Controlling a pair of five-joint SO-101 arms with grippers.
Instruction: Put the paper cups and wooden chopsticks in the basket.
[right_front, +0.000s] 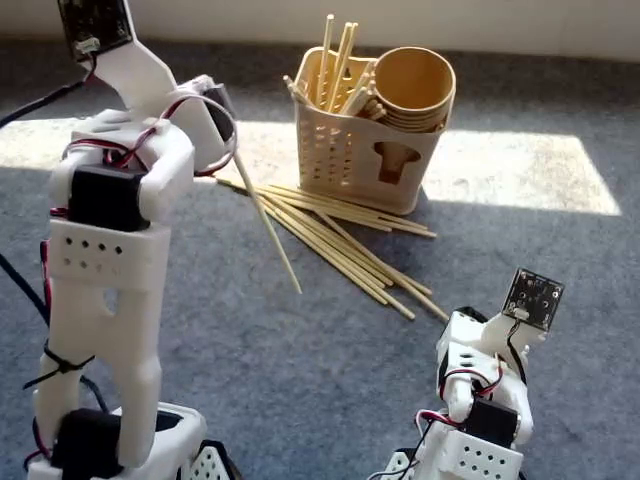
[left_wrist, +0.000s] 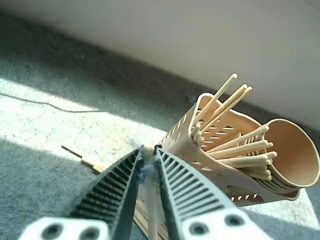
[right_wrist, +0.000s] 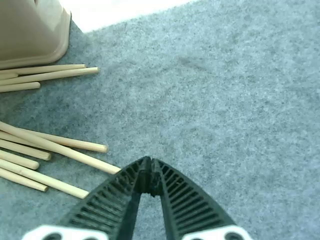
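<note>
Grey carpet (right_front: 300, 380) covers the work surface, with a broad band of sunlight (right_front: 520, 170) across its far part and a pale wall (left_wrist: 200, 40) behind. On the near left the left arm (right_front: 110, 260) stands tall, its white body rising from the base and bending toward the middle. The cream slotted basket (right_front: 350, 160) stands upright at the far middle, partly in the sun. The right arm (right_front: 485, 400) sits folded low at the near right edge, well apart from the basket.

A stack of paper cups (right_front: 412, 85) sits nested in the basket's right side, mouths up and leaning slightly. Several upright chopsticks (right_front: 335, 60) poke out of the left side beside it. A loose pile of chopsticks (right_front: 340, 235) lies fanned on the carpet just in front of the basket, running from its base toward the right arm.

The left gripper (left_wrist: 148, 150) is raised just left of the basket, its fingers pinched together on a single chopstick (right_front: 265, 215). This one slants down from the jaws, its lower end near the pile. The right gripper (right_wrist: 149, 167) hangs low above bare carpet beside the ends of the pile, fingers closed together with nothing between them.
</note>
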